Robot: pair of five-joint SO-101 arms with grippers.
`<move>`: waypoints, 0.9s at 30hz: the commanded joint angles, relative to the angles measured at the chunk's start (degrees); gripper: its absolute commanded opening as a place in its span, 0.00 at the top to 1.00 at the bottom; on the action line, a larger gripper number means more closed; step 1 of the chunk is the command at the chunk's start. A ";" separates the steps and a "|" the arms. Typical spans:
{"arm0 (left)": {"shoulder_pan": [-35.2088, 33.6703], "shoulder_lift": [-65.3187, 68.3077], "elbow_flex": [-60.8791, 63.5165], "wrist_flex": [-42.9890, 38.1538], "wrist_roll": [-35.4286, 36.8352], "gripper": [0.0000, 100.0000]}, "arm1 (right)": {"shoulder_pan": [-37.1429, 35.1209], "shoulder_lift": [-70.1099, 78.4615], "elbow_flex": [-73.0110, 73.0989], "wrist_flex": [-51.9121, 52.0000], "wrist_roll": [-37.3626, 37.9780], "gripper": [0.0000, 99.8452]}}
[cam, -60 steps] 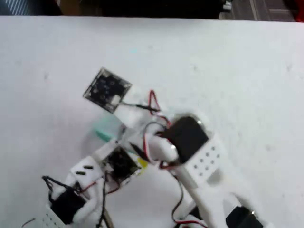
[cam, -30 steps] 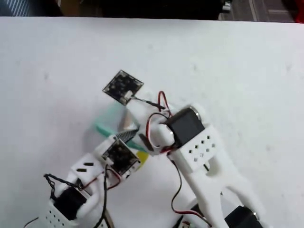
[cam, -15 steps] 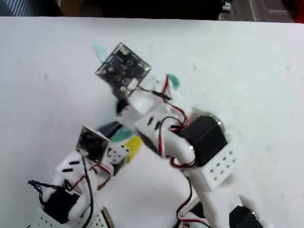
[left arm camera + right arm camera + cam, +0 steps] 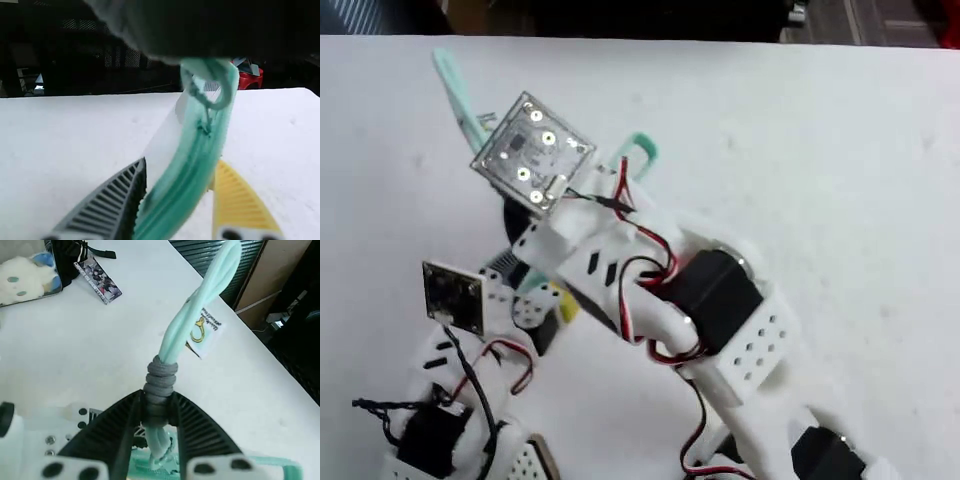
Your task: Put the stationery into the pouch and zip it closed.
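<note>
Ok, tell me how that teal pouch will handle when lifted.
Probably floppy: the pouch curves in the left hand. Likely light: its wall looks thin, translucent. Its strap, pinched in the right hand, stands up, seemingly springier.

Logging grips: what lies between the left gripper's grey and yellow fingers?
In the left wrist view, the zippered edge of the teal pouch lies between the grey finger and the yellow finger.

R pincer (image 4: 157, 405) swung strap (image 4: 450, 82) up-left; L pincer (image 4: 180, 170) slid left w/ pouch (image 4: 192, 150).
</note>
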 commanded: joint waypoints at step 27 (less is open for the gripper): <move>8.40 -0.13 -10.20 8.62 -3.69 0.98 | 13.41 -0.57 -9.76 14.55 -0.26 0.98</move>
